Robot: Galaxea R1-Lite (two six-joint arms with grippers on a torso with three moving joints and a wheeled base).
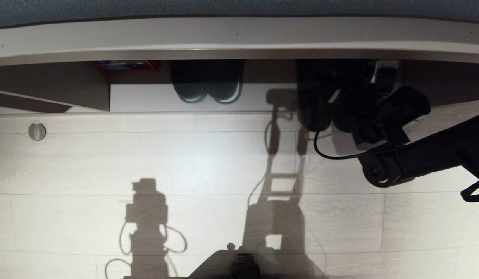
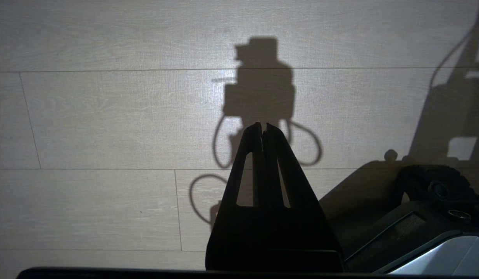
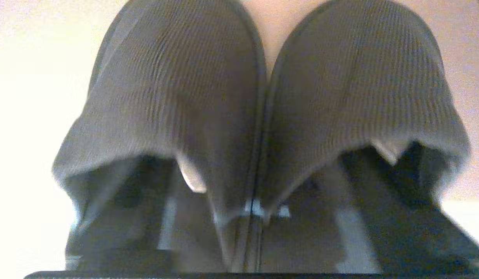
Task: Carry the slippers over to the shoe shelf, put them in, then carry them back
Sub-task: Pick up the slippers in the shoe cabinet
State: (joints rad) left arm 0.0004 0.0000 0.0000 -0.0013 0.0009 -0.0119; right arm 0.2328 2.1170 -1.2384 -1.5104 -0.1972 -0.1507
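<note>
Where shelf shadow falls, slippers blur.

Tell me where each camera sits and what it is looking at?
Head view: high on the robot, looking down at the floor and the shoe shelf; the right arm reaches in.
Left wrist view: behind the left gripper, fingers together, facing the floor.
Right wrist view: right at the slippers; dark finger shapes show low in the picture.
Shared: head and left wrist views both show the same shadow on the floor.

Head view high, facing down at floor, left wrist near same floor, right wrist close on slippers
</note>
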